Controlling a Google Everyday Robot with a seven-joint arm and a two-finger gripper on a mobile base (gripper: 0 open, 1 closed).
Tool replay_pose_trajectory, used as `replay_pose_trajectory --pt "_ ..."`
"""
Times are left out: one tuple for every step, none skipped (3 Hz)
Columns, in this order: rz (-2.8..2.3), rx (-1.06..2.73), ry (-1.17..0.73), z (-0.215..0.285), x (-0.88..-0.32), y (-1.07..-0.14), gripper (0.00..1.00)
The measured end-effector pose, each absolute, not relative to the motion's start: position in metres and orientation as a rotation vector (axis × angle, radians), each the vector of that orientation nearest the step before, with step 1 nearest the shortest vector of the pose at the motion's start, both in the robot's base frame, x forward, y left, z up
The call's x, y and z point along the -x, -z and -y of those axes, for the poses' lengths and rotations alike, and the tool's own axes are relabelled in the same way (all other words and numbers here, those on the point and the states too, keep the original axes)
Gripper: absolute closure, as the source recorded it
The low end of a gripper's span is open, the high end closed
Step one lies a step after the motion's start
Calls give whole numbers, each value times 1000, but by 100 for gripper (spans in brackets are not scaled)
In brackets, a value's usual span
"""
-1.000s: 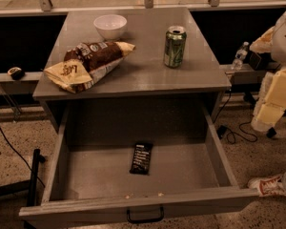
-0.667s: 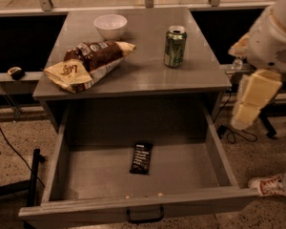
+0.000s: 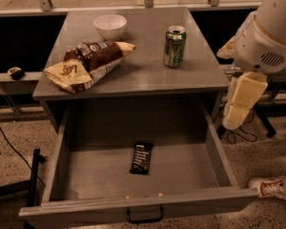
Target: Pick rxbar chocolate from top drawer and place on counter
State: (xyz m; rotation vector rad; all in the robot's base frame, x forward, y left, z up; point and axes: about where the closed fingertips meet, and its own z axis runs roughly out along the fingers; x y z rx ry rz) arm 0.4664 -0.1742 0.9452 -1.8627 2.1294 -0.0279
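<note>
The rxbar chocolate (image 3: 141,158), a small black wrapper with white text, lies flat on the floor of the open top drawer (image 3: 219,151), near its middle. The drawer is pulled fully out, with its black handle (image 3: 145,216) at the front. The counter (image 3: 143,73) is the grey top above it. My arm comes in from the upper right, and the cream-coloured gripper (image 3: 234,119) hangs down beside the counter's right edge, above the drawer's right wall and well to the right of the bar. It holds nothing that I can see.
On the counter stand a white bowl (image 3: 110,26) at the back, a green can (image 3: 174,46) at the right and a brown-and-yellow chip bag (image 3: 86,63) at the left. A person's shoe (image 3: 269,187) is on the floor at the lower right.
My arm has swung in from the far right toward the counter's right edge. The gripper now hangs closer to the drawer. The bar and the counter items have not moved.
</note>
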Motion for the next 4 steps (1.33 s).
replay_pose_trajectory --pt "-2091 1889 -22 154 -482 -927 0" --pt "-2052 1914 -106 114 -505 -894 0" --pt "-2008 1861 -111 78 -510 -868 0" --pt "-1983 1789 -73 72 -498 -847 0"
